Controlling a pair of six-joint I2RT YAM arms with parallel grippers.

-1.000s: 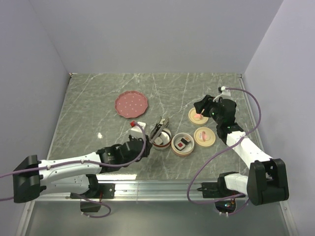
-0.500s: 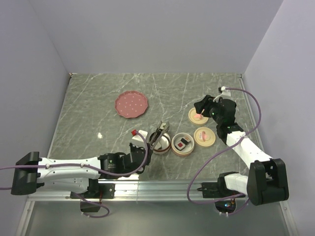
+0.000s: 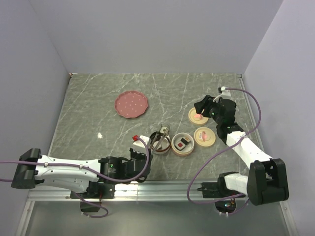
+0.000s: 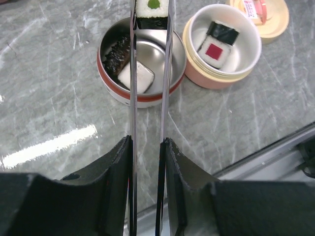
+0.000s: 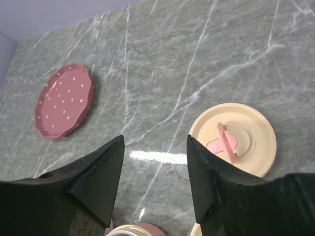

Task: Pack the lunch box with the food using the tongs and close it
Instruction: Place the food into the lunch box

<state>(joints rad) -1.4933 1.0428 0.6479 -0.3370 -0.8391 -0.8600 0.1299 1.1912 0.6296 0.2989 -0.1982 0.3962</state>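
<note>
My left hand (image 4: 146,147) is clamped tight on the tongs (image 4: 132,88) over the tin (image 4: 113,91).
A green-topped roll (image 4: 151,12) sits between their tips at the tin's 12 o'clock rim; my right hand (image 5: 155,142) gapes empty by the lid (image 5: 251,132), 3 o'clock on the surface.

Two round bowls stand open: one metal bowl (image 4: 173,84) with a red band and one cream bowl (image 4: 216,78). Four food pieces show in all — a green-topped piece (image 4: 151,10) between the tips of the single pair of tongs (image 4: 132,98), a dark piece (image 4: 117,51) and a white piece (image 4: 137,76) in the metal bowl, and a red-topped piece (image 4: 216,44) in the cream one. There are two cream lids (image 3: 198,115) (image 3: 204,136) — and one pink dotted plate (image 3: 132,104).
</note>
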